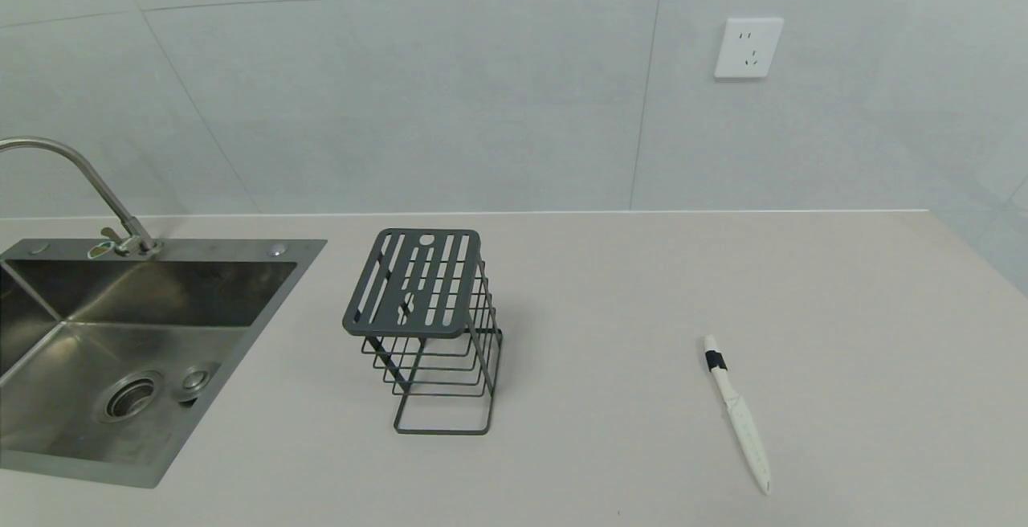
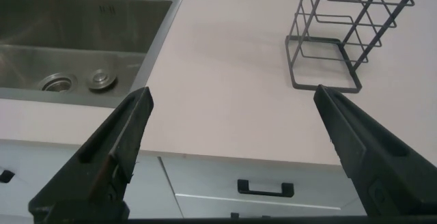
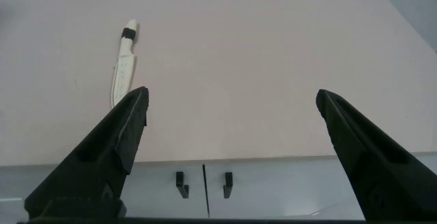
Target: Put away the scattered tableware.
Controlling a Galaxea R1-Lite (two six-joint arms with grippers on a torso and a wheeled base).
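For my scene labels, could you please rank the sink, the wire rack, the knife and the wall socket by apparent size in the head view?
1. sink, though the picture's edge cuts it off.
2. wire rack.
3. knife and wall socket: not ranked. The knife is longer but thin, the socket broader and farther away.

Pretty plain kitchen: big pale grey wall tiles (image 1: 401, 93) with a white outlet (image 1: 748, 46) up on the right, and a light beige countertop (image 1: 626, 286) running along the wall. There's a steel sink (image 1: 161, 294) set in on the left with a curved faucet (image 1: 104, 189). Below the counter edge are white cabinet fronts (image 2: 205, 183) with dark handles (image 2: 265, 189).
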